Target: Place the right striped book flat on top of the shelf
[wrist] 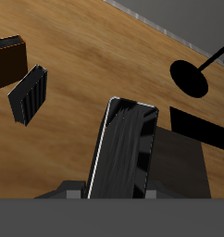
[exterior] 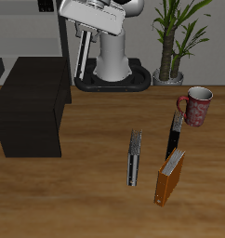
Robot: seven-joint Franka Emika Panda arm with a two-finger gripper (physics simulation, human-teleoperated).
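Nearest the counter's (exterior: 86,200) front edge, an orange book (exterior: 169,178) is standing beside a thin grey book (exterior: 134,156). Behind them, a black book (exterior: 175,133) is standing next to a red mug (exterior: 196,106). The black shelf (exterior: 31,107) is sitting off to the side. Farther back, the tool (exterior: 85,30) is gripping the right striped book (exterior: 82,54), which is hanging on edge in the air near the shelf's back end.
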